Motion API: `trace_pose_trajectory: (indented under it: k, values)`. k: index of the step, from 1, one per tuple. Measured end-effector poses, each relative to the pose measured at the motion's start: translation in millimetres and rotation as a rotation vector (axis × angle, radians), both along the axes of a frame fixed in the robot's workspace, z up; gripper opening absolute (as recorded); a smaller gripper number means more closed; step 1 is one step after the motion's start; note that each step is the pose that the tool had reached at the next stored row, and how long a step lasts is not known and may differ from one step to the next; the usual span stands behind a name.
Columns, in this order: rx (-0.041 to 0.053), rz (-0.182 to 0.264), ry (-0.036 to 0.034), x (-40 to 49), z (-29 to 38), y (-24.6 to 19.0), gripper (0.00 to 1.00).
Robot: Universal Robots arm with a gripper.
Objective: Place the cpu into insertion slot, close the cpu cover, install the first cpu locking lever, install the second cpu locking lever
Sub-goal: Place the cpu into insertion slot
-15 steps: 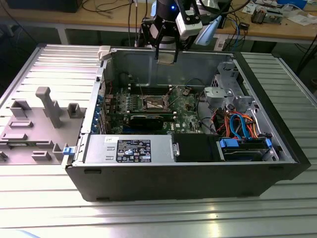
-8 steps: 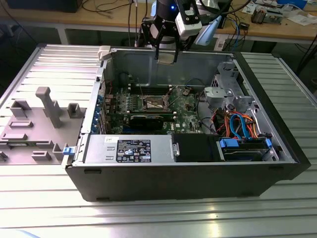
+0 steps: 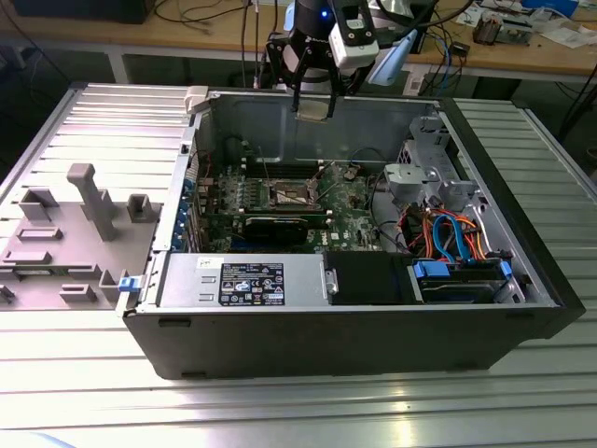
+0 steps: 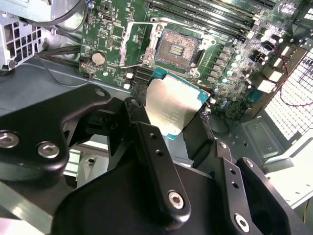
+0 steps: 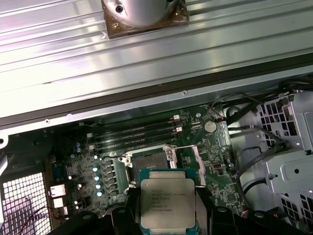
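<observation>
An open case [image 3: 326, 336] is laid on a ribbed metal desk [image 3: 280, 411]. A wooden bench [image 3: 522, 58] strewn with cables is seen behind the gripper [image 3: 313, 101]. The cpu [image 3: 313, 108] is pinched by its edges between the gripper's fingers and held in the air, well above the slot [image 3: 292, 194]. In the first wrist view the cpu's near edge is cut off. In both wrist views the slot's dark centre is seen uncovered below the gripper, with the cover [image 4: 126, 44] standing open beside it. This detail is hard to make out in the exterior view.
</observation>
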State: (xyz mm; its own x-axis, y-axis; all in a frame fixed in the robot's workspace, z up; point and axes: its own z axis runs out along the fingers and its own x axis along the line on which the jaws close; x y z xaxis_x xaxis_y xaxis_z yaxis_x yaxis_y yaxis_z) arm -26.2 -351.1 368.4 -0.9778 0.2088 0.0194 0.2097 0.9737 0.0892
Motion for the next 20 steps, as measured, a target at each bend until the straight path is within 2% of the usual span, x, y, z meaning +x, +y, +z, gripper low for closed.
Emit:
trace_pose_trajectory:
  k: [20]
  values:
    - [0.0001, -0.04, 0.0, 0.0, -0.5, 0.0, 0.54]
